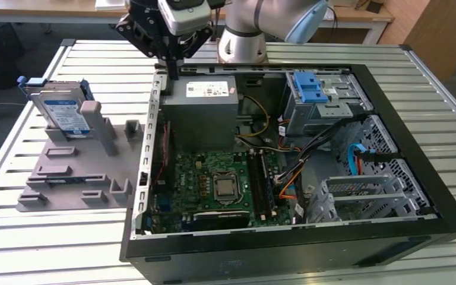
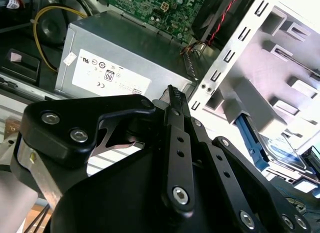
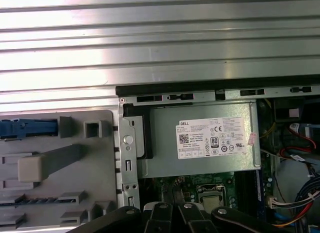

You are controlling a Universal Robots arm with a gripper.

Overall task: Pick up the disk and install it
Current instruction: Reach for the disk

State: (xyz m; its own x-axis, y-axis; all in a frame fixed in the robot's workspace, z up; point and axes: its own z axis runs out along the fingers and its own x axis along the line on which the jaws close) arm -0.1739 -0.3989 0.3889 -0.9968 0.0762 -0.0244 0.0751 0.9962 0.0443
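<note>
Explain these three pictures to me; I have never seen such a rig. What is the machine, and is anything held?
It is one robot arm with a black claw. The exterior view looks from off the arm onto a slatted metal table; both wrist views ride on the arm. On the table lies an open computer case with a grey power supply. At the exterior view's left a grey holder carries the disk, standing in it. The claw, shut and empty, hangs over the case's edge by the power supply.
</note>
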